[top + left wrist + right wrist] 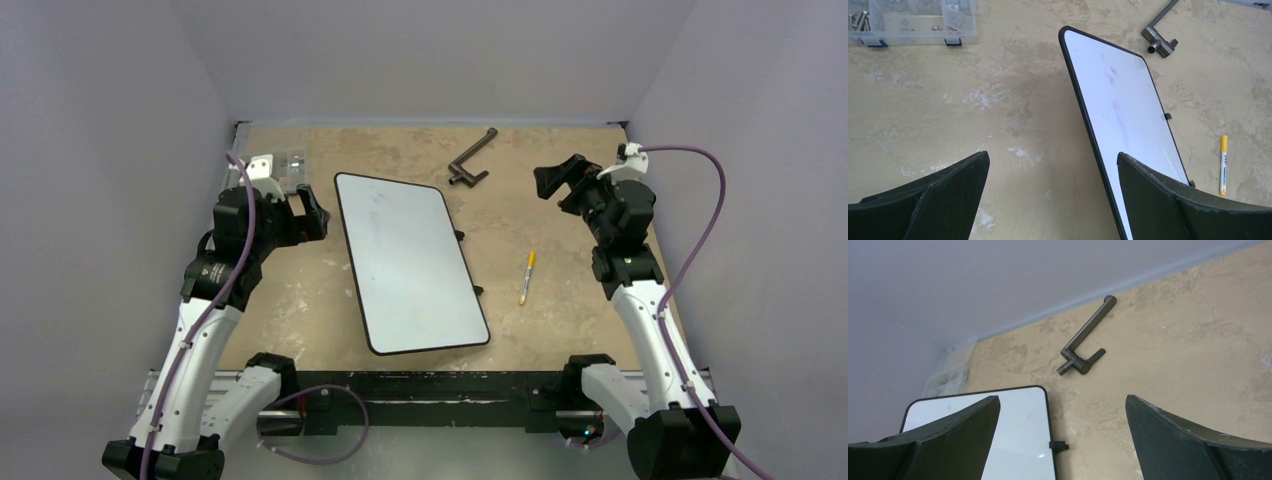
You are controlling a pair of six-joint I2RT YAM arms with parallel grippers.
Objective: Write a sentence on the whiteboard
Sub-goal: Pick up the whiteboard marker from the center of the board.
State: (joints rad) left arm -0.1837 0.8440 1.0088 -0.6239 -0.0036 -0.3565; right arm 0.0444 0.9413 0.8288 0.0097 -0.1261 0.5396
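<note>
The whiteboard point(410, 262) lies flat in the middle of the table, white with a thin black frame, and carries only faint smudges; no sentence shows on it. It also shows in the left wrist view point(1120, 105) and the right wrist view point(1013, 440). A yellow marker point(526, 277) lies on the table to the board's right, and shows in the left wrist view point(1223, 165). My left gripper point(312, 215) is open and empty, held above the table to the left of the board's far corner. My right gripper point(548, 180) is open and empty, held above the far right of the table.
A grey metal crank handle point(472, 160) lies at the far middle of the table. A clear plastic box of small parts point(290, 165) stands at the far left corner. Grey walls close in the table on three sides.
</note>
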